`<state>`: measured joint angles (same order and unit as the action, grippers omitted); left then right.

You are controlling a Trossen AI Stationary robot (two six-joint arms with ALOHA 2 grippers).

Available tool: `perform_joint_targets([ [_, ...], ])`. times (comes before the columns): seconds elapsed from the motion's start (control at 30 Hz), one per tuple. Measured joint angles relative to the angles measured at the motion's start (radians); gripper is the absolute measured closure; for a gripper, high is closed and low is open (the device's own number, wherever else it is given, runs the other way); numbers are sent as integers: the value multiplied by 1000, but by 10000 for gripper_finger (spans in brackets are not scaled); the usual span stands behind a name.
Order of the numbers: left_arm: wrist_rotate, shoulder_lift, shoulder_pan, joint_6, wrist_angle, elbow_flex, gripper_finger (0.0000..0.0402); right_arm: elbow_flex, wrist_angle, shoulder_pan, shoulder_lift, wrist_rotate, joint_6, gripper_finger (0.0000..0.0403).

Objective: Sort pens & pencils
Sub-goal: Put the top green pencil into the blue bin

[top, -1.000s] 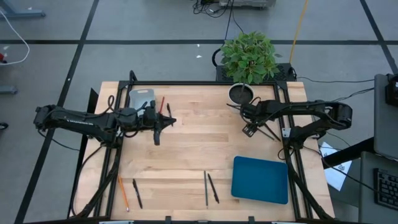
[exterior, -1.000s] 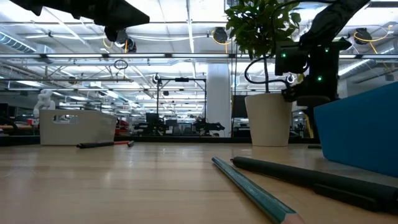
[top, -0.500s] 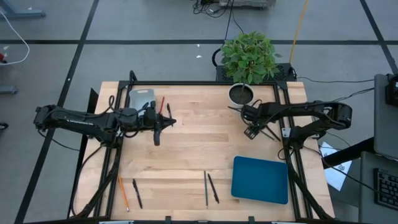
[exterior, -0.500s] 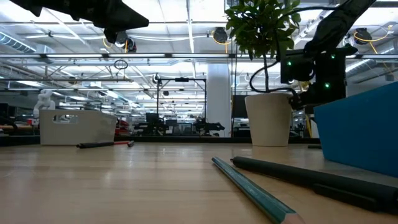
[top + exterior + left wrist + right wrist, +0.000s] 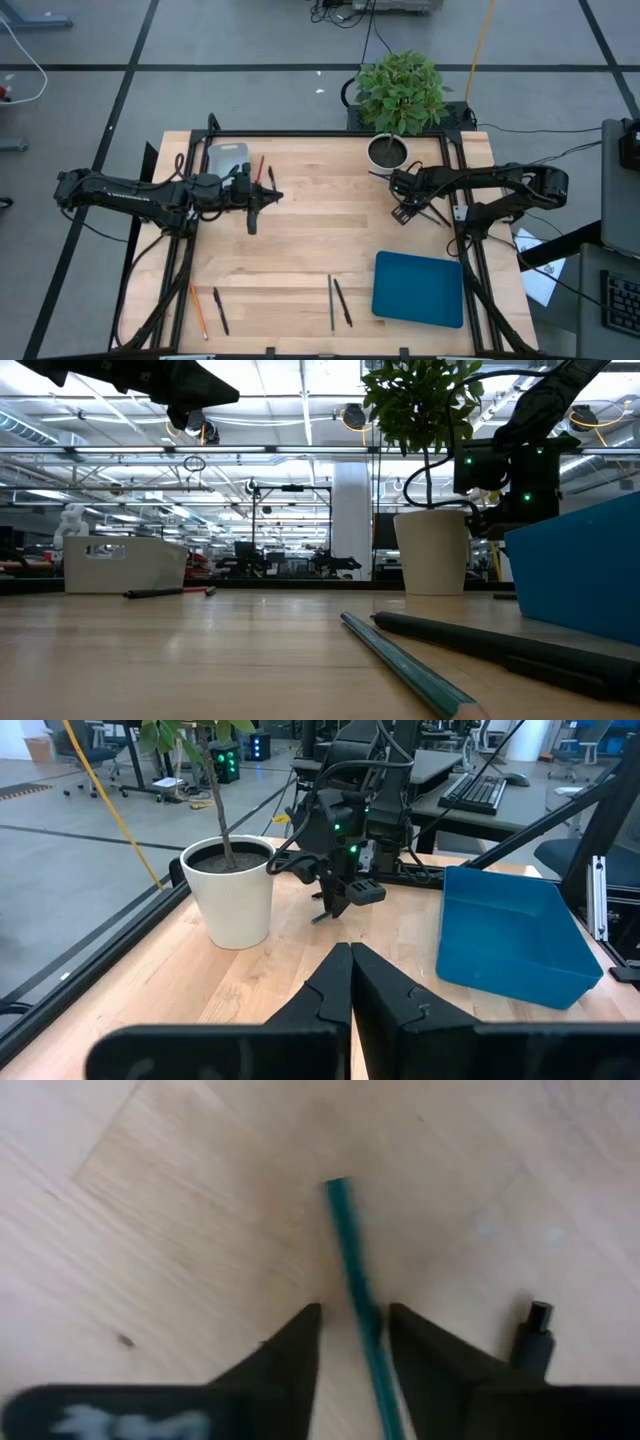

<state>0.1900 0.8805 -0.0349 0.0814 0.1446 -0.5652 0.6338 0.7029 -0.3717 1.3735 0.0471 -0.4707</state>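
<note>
Two dark fingers straddle a thin green pencil [image 5: 352, 1260] near the bench's far right corner.

Right gripper [image 5: 401, 212] is down at the wooden bench [image 5: 320, 240], just in front of the white plant pot [image 5: 386, 151]; fingers [image 5: 285, 1360] flank the shaft, gap narrow, contact not confirmed. A black pen [image 5: 531, 1332] lies just beside. Left gripper [image 5: 251, 222] hangs pressed together, empty, by the far left corner. Judgement: pencil is light, stiff, smooth, prone to roll; pinch mid-shaft, square across, for balance.
</note>
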Motion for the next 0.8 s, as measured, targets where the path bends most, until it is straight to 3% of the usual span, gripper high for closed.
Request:
perform_joint_targets([
  [0.13, -1, 0, -3, 0, -14, 0, 386, 0, 2, 0, 1, -1, 3, 389],
  [0.3, 0, 0, -3, 0, -15, 0, 397, -1, 3, 0, 1, -1, 24, 388],
  [0.47, 1, 0, -3, 3, -14, 0, 379, -4, 8, 0, -35, -1, 46, 397],
  [0.8, 2, 0, -3, 7, -14, 0, 376, -7, 7, 11, -240, -2, 46, 402],
])
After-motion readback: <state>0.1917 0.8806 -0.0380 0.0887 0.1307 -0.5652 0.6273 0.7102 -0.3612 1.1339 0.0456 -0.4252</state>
